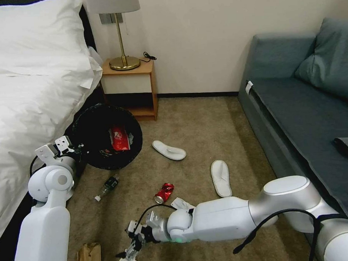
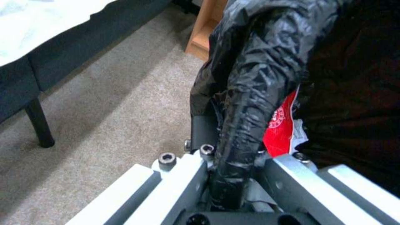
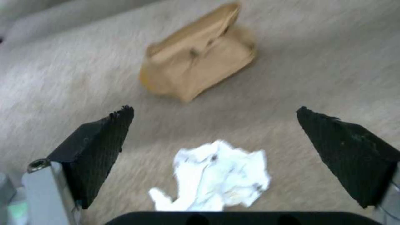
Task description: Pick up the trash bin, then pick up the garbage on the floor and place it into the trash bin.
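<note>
Crumpled white tissue [image 3: 212,178] on carpet [image 3: 62,78]

My right gripper [image 3: 214,137] hangs spread over the crumpled tissue [image 3: 214,179] with bare carpet [image 3: 75,81] either side; only the brown paper bag [image 3: 196,59] lies just beyond. I see open floor toward the trash bin [image 1: 105,135], broken by a can [image 1: 164,193] and bottle [image 1: 106,187].
</note>
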Robot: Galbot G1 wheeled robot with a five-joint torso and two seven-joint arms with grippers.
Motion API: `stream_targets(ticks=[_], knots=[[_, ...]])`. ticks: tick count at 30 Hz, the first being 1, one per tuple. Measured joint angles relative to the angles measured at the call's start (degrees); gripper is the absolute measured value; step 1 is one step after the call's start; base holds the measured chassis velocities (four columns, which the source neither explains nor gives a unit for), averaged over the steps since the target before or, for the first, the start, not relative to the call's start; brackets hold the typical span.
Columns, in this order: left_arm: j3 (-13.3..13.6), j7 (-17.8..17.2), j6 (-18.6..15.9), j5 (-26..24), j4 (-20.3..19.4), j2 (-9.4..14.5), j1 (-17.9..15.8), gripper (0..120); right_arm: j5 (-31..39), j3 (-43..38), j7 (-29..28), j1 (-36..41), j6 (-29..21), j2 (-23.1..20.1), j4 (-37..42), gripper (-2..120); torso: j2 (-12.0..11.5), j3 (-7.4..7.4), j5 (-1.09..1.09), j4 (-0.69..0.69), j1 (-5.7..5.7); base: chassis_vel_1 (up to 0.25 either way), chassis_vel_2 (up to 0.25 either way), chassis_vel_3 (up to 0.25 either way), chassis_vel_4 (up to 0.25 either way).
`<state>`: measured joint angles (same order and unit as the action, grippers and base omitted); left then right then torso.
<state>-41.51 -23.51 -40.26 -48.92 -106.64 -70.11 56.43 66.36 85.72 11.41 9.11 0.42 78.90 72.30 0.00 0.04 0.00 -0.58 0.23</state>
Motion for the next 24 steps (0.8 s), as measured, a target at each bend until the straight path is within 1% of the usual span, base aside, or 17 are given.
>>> stream_targets(ticks=[4,9,16,24], knots=[[-0.45,0.26,0.1,0.0,-0.4,0.39,0.55,0,-0.64,0.45,3.7,-0.02,-0.19,0.45,-3.24,100,0.0,0.0,0.0,0.0,0.0,0.0,0.0,0.0,0.0],[-0.37,0.46,0.26,0.12,-0.49,0.47,0.78,0,-0.77,0.33,4.52,0.32,-0.18,0.02,-3.91,100,0.0,0.0,0.0,0.0,0.0,0.0,0.0,0.0,0.0],[0.51,0.47,0.38,0.65,-0.59,0.15,0.59,0,-2.24,0.0,4.99,2.32,0.73,-0.13,-6.0,100,0.0,0.0,0.0,-0.01,0.0,0.0,0.0,0.0,0.0],[1.0,0.53,0.6,1.29,-1.66,-0.09,1.34,0,-4.47,-0.98,6.08,4.96,1.99,1.22,-10.94,100,-0.01,0.0,0.0,0.0,0.0,0.0,0.0,0.0,0.0]])
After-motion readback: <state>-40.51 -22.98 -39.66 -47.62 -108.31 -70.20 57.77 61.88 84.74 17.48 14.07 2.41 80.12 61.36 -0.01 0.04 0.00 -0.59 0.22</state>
